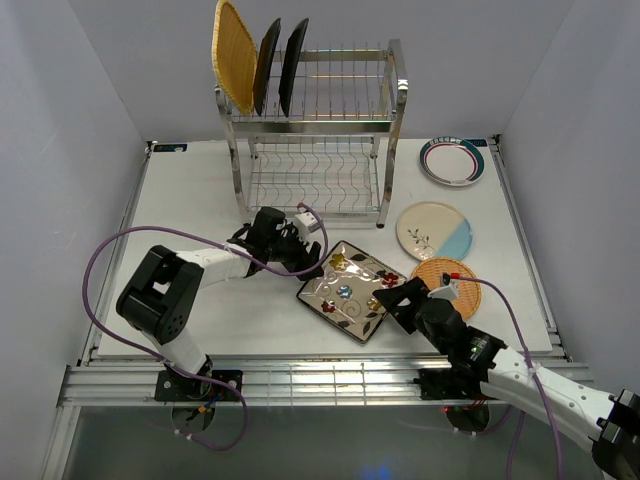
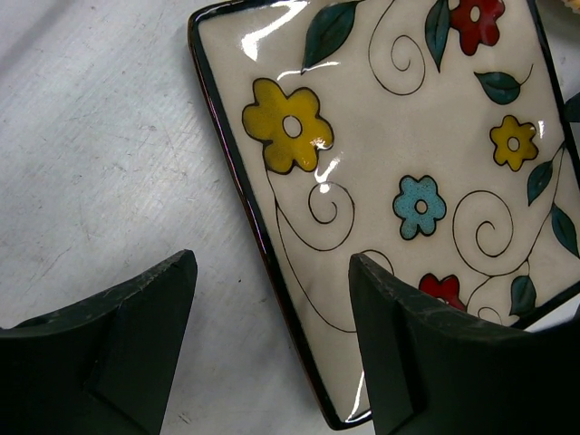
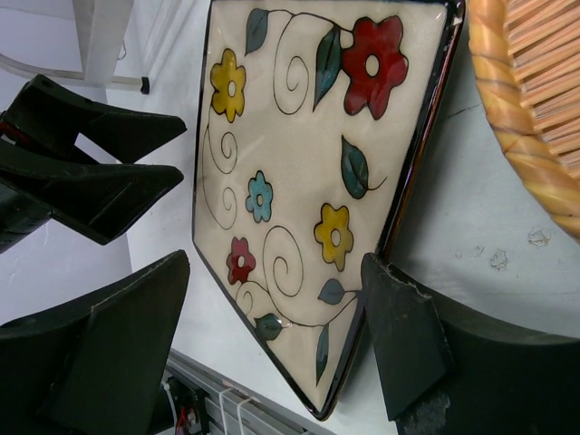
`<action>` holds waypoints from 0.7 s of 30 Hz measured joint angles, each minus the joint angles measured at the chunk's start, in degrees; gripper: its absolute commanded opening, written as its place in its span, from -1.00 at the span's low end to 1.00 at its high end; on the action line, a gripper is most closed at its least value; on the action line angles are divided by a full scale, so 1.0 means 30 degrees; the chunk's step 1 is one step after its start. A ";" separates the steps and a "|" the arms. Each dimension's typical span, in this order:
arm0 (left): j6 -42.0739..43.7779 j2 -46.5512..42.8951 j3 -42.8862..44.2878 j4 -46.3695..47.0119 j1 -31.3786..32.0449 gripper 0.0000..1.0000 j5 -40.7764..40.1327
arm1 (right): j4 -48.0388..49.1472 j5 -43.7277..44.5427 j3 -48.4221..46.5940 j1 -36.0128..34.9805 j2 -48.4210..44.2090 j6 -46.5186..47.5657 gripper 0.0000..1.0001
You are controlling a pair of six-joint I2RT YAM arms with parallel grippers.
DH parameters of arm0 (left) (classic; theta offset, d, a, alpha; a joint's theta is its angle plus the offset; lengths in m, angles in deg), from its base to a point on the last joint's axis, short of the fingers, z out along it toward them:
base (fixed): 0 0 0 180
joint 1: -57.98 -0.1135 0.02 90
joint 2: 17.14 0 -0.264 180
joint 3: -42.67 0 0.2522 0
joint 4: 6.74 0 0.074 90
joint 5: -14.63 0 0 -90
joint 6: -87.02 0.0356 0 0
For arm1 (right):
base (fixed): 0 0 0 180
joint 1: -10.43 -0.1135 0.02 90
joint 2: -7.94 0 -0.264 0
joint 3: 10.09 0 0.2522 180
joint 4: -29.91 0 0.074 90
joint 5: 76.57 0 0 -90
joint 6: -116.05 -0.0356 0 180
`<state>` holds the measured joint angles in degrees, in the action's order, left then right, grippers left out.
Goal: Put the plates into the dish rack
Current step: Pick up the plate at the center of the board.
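Observation:
The cream floral square plate [image 1: 348, 288] lies on the table between both grippers. My left gripper [image 1: 306, 256] is open at its left edge; in the left wrist view that dark rim [image 2: 272, 263] runs between the fingers, one finger over the plate [image 2: 435, 136], the other over bare table. My right gripper [image 1: 398, 302] is open around the plate's near corner [image 3: 299, 181], its right finger [image 3: 408, 344] just outside the rim. The dish rack [image 1: 318, 135] holds a woven plate [image 1: 235, 52] and two black plates [image 1: 281, 65] upright in its top tier.
A woven plate [image 1: 449, 285] lies just right of my right gripper, its rim close in the right wrist view [image 3: 530, 100]. A cream-blue round plate [image 1: 435, 230] and a teal-rimmed plate [image 1: 453, 160] lie farther back on the right. The table's front rail [image 1: 300, 385] is near.

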<state>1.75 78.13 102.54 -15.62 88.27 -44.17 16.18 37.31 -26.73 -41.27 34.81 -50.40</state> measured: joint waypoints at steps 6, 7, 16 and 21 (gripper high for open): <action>0.0080 0.0000 0.0000 0.0095 0.0109 0.54 -0.0189 | 0.0087 -0.0007 -0.0029 0.0000 0.0189 0.0000 0.65; 0.0095 0.0000 0.0000 0.0095 0.0117 0.54 -0.0211 | 0.0080 -0.0007 -0.0029 0.0000 0.0189 0.0000 0.65; 0.0160 0.0007 0.0000 0.0102 0.0291 0.54 -0.0284 | -0.0933 -0.0073 -0.0117 -0.0007 -0.0597 0.0015 0.65; 0.0219 0.0007 0.0000 0.0095 0.0328 0.54 -0.0372 | -0.3614 -0.0095 0.0000 0.0000 -0.1712 0.0146 0.66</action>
<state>2.41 78.15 102.54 -15.33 89.25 -45.29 5.34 37.02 -26.73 -41.27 29.68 -49.96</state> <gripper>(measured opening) 0.777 0.825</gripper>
